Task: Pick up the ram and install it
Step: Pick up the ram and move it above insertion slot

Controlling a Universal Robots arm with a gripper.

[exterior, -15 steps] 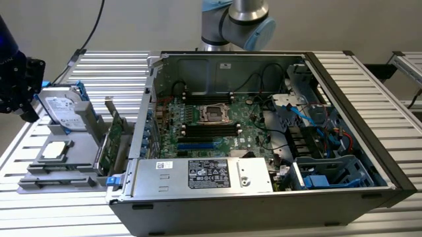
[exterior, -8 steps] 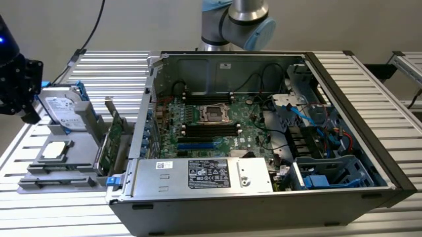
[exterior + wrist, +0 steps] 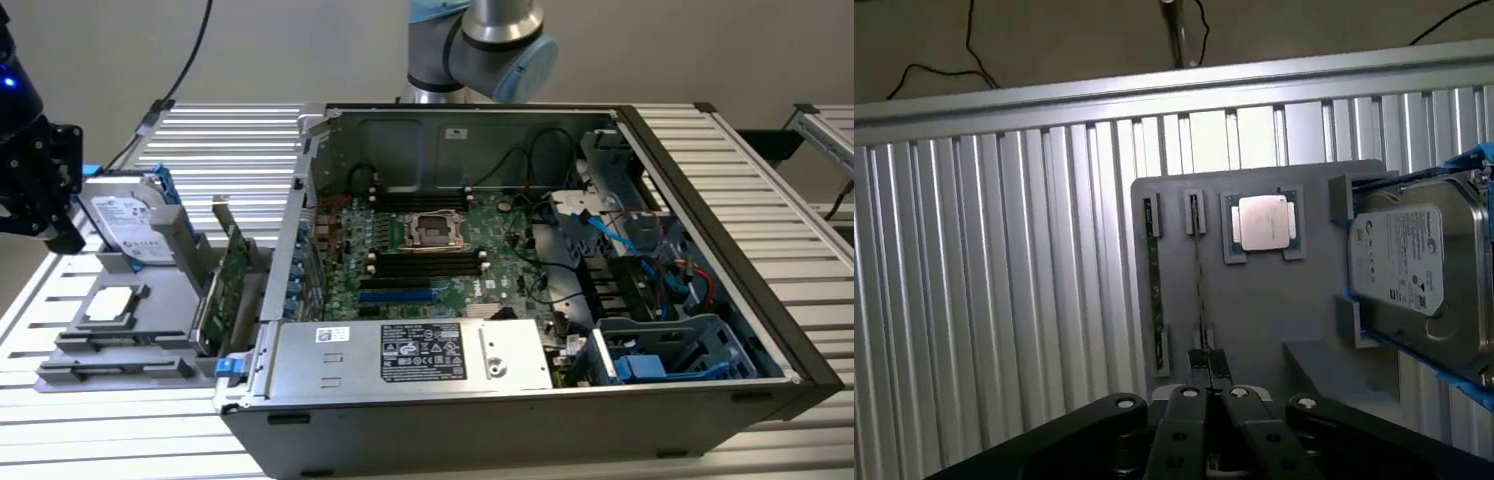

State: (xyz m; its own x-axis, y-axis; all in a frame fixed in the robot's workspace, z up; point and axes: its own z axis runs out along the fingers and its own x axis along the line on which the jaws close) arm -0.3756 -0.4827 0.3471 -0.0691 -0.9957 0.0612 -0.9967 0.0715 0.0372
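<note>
I had the gripper (image 3: 1209,365) hanging over the grey parts fixture (image 3: 1254,330), and its two fingers (image 3: 1192,400) were drawn together with no gap I could make out and nothing between them. The ram (image 3: 1199,290) stood on its thin edge in a narrow holder of that fixture, below and directly ahead of the fingers. Its near end sat just under the tips, and its long axis ran straight away from them, in line with the seam where they met, so I judged its flat faces were turned toward the two pads. With one arm on the rig, there was no question of which was nearer. Working outward, I counted two narrow stick holders side by side. The one nearer the processor held the ram; the second holder (image 3: 1154,290) showed a dark line, and I could not tell whether that was another stick. Beyond them lay one processor chip (image 3: 1262,222) in its own nest and one hard drive (image 3: 1419,270) in blue rails. In the exterior view, one broad green expansion card (image 3: 227,285) stood upright at the fixture's edge. The open computer case (image 3: 694,180) lay right beside the fixture, toward the exterior view's right. Its motherboard (image 3: 461,225) carried two banks of black memory slots (image 3: 424,263), one on either side of the single processor socket (image 3: 435,228) — all looking unfilled.
</note>
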